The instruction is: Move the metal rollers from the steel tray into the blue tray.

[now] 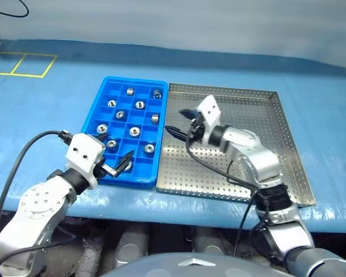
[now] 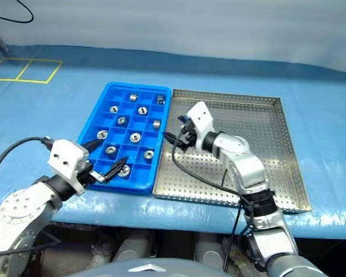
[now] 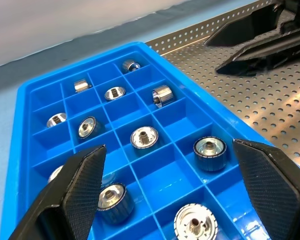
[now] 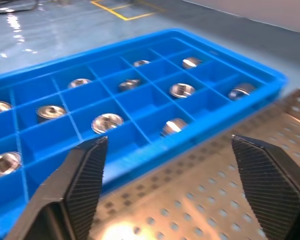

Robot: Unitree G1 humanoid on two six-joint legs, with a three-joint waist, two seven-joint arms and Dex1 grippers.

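Note:
The blue tray (image 1: 127,182) lies on the left, touching the steel tray (image 1: 254,121) on its right. Several metal rollers (image 1: 139,104) sit in separate compartments of the blue tray, some upright and some on their side (image 3: 161,95). My left gripper (image 1: 114,153) is open over the blue tray's near rows, its fingers (image 3: 75,190) astride several compartments. My right gripper (image 1: 180,122) is open and empty, low over the steel tray's left part beside the blue tray's rim, which runs close ahead of its fingers (image 4: 85,175). The floor around it is bare perforated metal.
Both trays rest on a blue-covered table (image 1: 323,98) whose front edge runs just below them. Yellow tape lines (image 1: 23,64) mark the far left. A black cable (image 1: 11,11) lies at the back left, and cables hang from both wrists.

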